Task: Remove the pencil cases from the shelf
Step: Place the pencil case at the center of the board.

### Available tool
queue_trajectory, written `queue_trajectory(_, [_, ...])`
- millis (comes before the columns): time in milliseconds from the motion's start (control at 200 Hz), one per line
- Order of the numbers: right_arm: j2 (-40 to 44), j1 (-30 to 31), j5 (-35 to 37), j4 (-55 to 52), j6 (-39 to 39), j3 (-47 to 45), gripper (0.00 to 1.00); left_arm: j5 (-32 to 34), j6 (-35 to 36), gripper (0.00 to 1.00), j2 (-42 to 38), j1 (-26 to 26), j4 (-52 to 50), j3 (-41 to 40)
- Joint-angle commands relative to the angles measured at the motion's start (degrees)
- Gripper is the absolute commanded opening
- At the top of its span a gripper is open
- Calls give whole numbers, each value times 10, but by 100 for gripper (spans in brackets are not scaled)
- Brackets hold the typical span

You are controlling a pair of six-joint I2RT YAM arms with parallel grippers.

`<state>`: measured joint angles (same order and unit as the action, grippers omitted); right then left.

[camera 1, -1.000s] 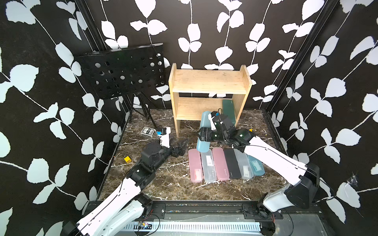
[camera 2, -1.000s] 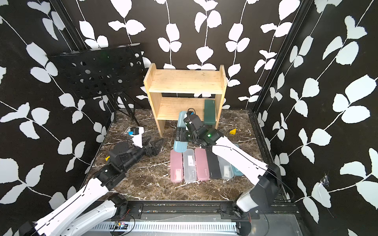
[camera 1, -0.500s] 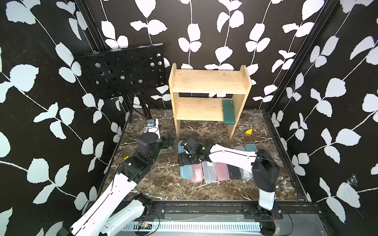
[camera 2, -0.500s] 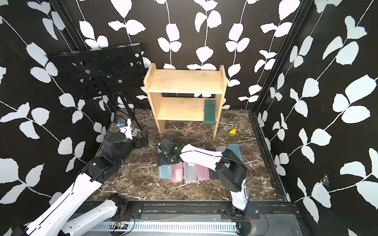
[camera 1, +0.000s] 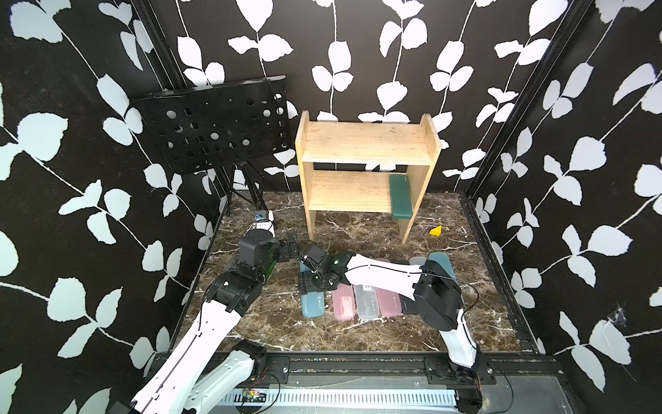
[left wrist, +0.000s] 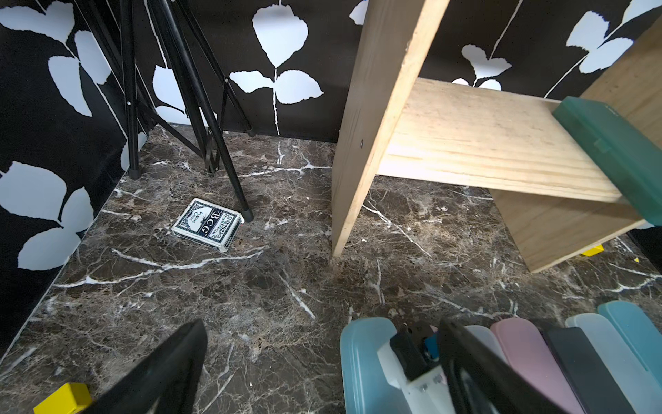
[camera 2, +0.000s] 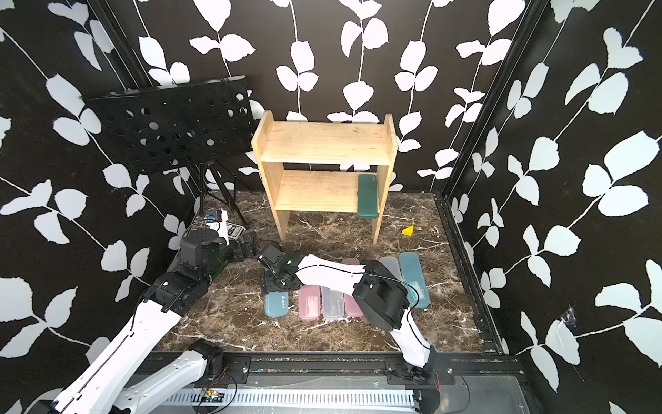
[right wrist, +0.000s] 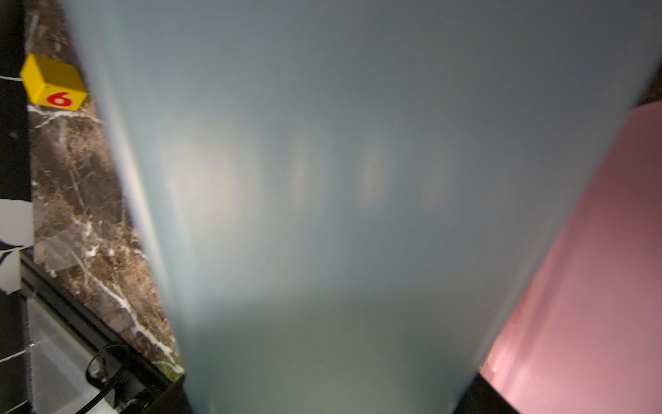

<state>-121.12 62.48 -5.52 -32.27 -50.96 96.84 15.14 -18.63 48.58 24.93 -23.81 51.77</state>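
The light-wood shelf (camera 1: 365, 143) (camera 2: 322, 143) holds one dark green pencil case (camera 1: 401, 195) (camera 2: 368, 196) (left wrist: 616, 150) at the right end of its lower tier. On the floor in front lies a row of pencil cases: pink (camera 1: 344, 304), clear (camera 1: 366, 304), pink (camera 1: 389, 303), and teal (camera 1: 441, 260) at the far end. My right gripper (camera 1: 315, 283) (camera 2: 281, 283) (right wrist: 327, 394) is shut on a light blue pencil case (camera 1: 312, 305) (camera 2: 276, 304) (right wrist: 322, 179) lying at the row's left end. My left gripper (camera 1: 292, 247) (camera 2: 247, 247) (left wrist: 322, 376) is open and empty, left of the shelf's leg.
A black perforated music stand (camera 1: 215, 125) stands at the back left, its tripod legs (left wrist: 200, 107) near a card box (left wrist: 206, 224). A yellow wedge (camera 1: 436, 231) lies right of the shelf. A yellow cube marked 6 (right wrist: 53, 82) sits by the left wall.
My right arm brought the light blue case from the shelf's lower tier down to the left end of the floor row. My left arm drew back left and opened fully.
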Motion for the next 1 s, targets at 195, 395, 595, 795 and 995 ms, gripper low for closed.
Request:
queue_trajectory(195, [-24, 0, 30, -51, -10, 27, 81, -1, -1, 99, -24, -6, -9, -15])
queue_trajectory(395, [-28, -1, 37, -61, -12, 30, 86, 1, 1, 99, -27, -8, -11, -16])
queue_trajectory(595, [-30, -2, 41, -66, -12, 30, 89, 0, 1, 99, -29, -9, -13, -19])
queue_trajectory(795, [13, -3, 58, -40, -2, 6, 91, -1, -1, 99, -33, -10, -17, -17])
queue_trajectory(995, [148, -26, 125, 13, 18, -85, 98, -66, -30, 99, -21, -18, 0, -9])
